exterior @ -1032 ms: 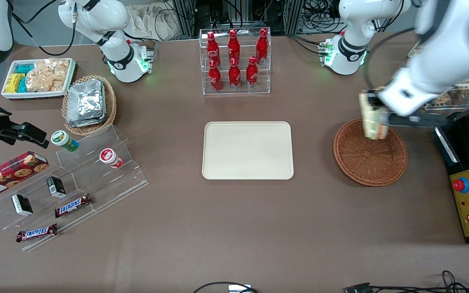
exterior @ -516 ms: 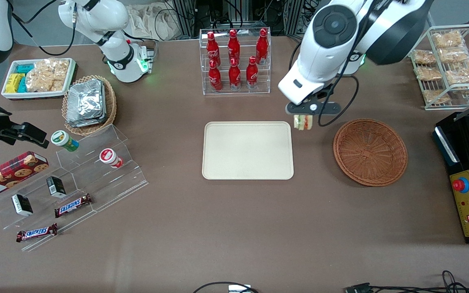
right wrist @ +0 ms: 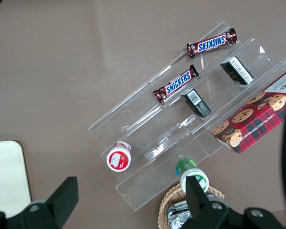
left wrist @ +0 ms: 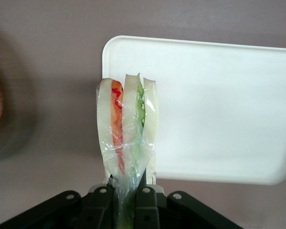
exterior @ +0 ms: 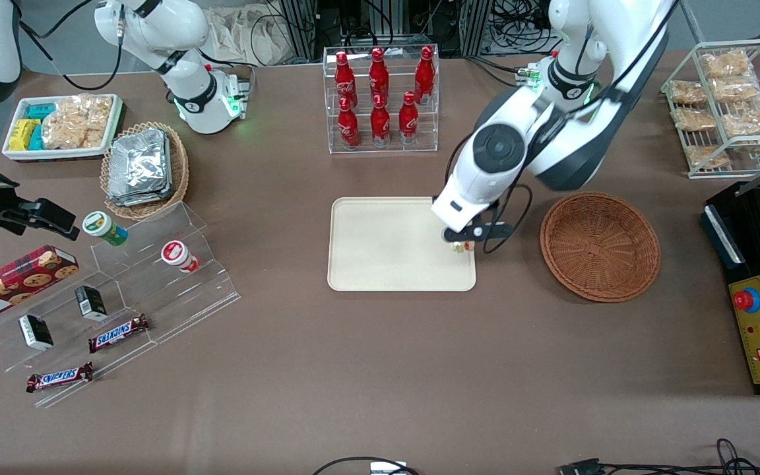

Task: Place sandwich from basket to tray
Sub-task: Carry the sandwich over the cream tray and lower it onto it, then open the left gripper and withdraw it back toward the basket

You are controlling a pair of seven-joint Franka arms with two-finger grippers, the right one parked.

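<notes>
Hand (exterior: 462,245): clamped on the sandwich (left wrist: 126,131), above the tray (exterior: 386,247) edge nearest the basket (exterior: 600,246).
Basket: holds nothing.

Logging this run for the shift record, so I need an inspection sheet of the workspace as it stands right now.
Surface: brown table, no spills seen.
Job's things: sandwich held above the tray, over its edge nearest the basket; basket holds nothing.
Clutter: rack of red bottles, foil packs in a tan basket, white snack tray, clear stand with Snickers bars and a cookie box, wire rack of fried snacks.
Grippers: gripper over the tray's edge, fingers shut on the sandwich's wrapped end.
Cables: cable loop at the wrist; loose cables at the table edge nearest the camera.
Surroundings: control box with red button.
</notes>
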